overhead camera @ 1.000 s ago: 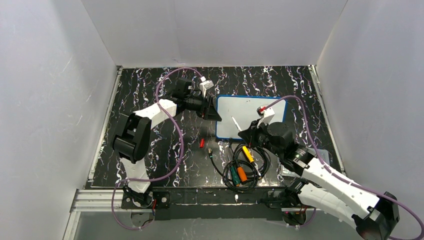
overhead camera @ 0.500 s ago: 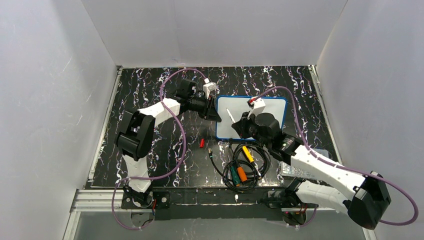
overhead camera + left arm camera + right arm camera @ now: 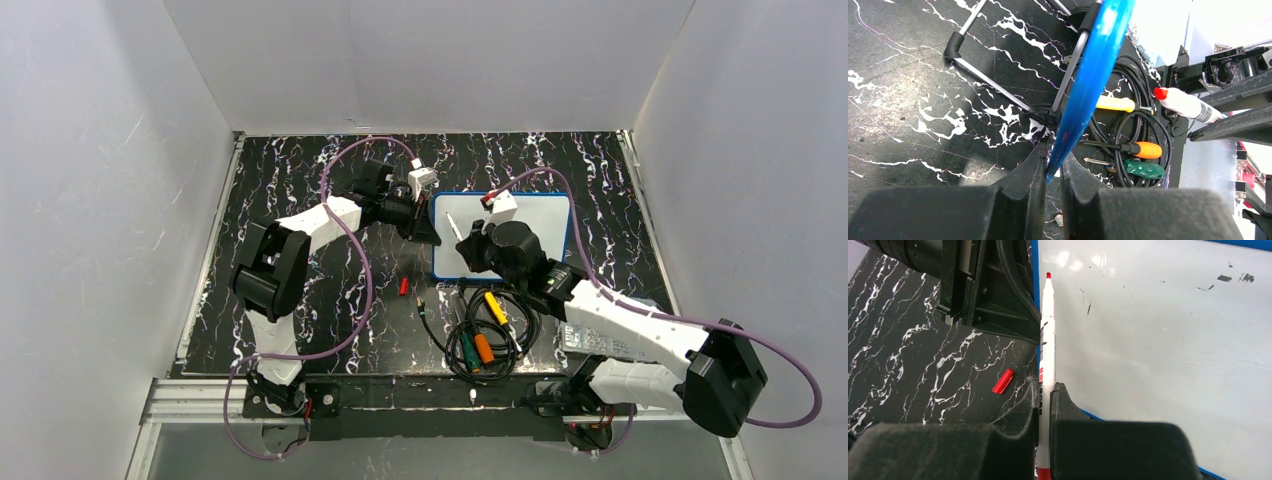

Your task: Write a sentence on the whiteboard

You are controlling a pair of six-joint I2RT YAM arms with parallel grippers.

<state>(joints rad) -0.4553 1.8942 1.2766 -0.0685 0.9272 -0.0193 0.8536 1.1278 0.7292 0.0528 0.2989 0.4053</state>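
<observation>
- The whiteboard (image 3: 545, 215) lies toward the far edge of the counter (image 3: 300, 190), right of its middle. Its face shows only a few faint dark smudges, so the sentence is not yet begun.
- The left end effector (image 3: 1053, 160) is clenched on the board's blue left rim, pinning it.
- The right end effector (image 3: 1044, 395) is grasping an uncapped white marker (image 3: 1047, 330). The red tip points at the board's far-left corner, just beside the left arm's fingers.
- The marker's red cap (image 3: 1003, 381) lies on the counter off the board's near-left corner. A coil of black cable (image 3: 520, 320) with screwdrivers sits along the board's near edge.
- To do this step well, I judge the tip should come down lightly, just inside the far-left corner and clear of the clamping fingers. Strokes should run rightward with even pressure, leaving room below for a second line.
- The left grip should hold firm so the board cannot slide under the strokes.
- A second earlier the left jaws stood apart beside the rim; they have since closed on it.
- The right arm has shifted a little toward the board's far-left corner, bringing the marker with it.
</observation>
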